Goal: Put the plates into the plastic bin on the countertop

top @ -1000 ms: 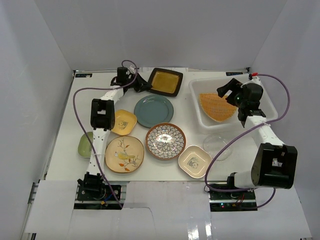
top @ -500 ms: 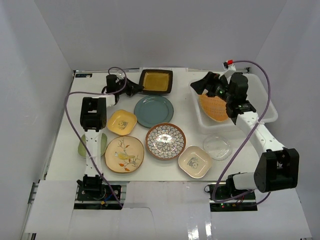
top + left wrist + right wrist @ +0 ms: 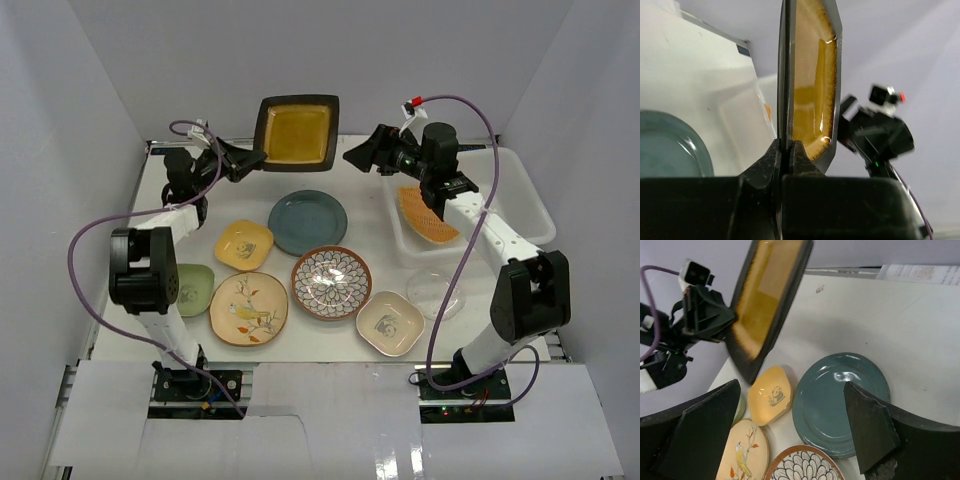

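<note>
My left gripper [image 3: 252,160] is shut on the rim of the dark square plate with the yellow centre [image 3: 295,131] and holds it in the air above the back of the countertop [image 3: 360,215]. In the left wrist view the plate [image 3: 810,85] stands edge-on between my fingers. My right gripper [image 3: 362,156] is open and empty, in the air just right of that plate and left of the plastic bin [image 3: 520,200]. An orange plate [image 3: 428,216] leans inside the bin. The right wrist view shows the held plate [image 3: 765,300] and the teal plate [image 3: 840,400].
On the countertop lie the teal plate [image 3: 307,222], a yellow panda dish [image 3: 245,245], a green dish [image 3: 190,289], a bird plate [image 3: 248,308], a flower-patterned plate [image 3: 331,282], a cream panda dish [image 3: 389,322] and a clear glass plate [image 3: 436,292].
My left gripper has lifted the dark square plate off the countertop and raised it up at the back. My right gripper has left the bin and swung left toward the raised plate.
</note>
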